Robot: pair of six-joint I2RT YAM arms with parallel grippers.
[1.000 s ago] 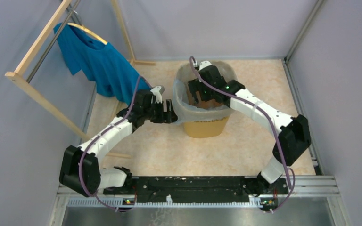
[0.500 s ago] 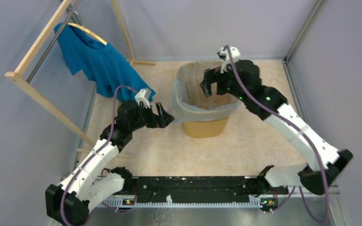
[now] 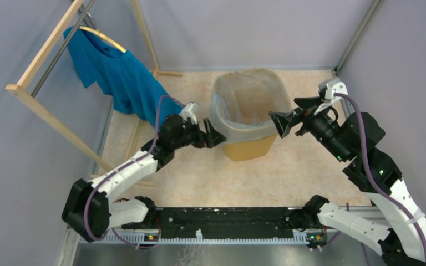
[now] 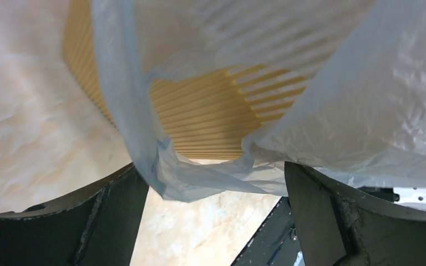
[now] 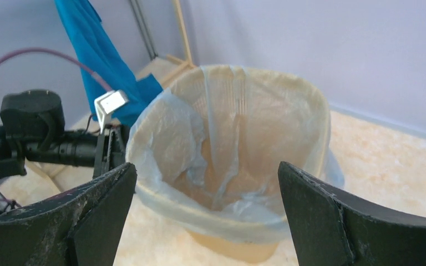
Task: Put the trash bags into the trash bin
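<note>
The yellow-orange trash bin [image 3: 247,148] stands mid-floor. The pale grey-blue trash bag [image 3: 243,105] lines it, with its edge folded over the rim. My left gripper [image 3: 215,137] is open at the bin's left side. In the left wrist view the bag's hanging edge [image 4: 199,180] droops between its fingers [image 4: 111,221], unclamped, in front of the bin wall [image 4: 211,116]. My right gripper [image 3: 290,114] is open and empty just off the bin's right rim. The right wrist view shows its gripper [image 5: 208,216] open, facing the lined bin [image 5: 238,246] and bag [image 5: 172,133].
A bright blue T-shirt [image 3: 116,72] hangs on a wooden rack [image 3: 39,61] at the back left, close behind my left arm. Grey walls enclose the floor on three sides. The arms' black base rail [image 3: 227,219] runs along the near edge.
My right gripper has pulled up out of the bin and back to its right side. My left gripper has moved right, up to the bin. The bag now lies over the rim.
</note>
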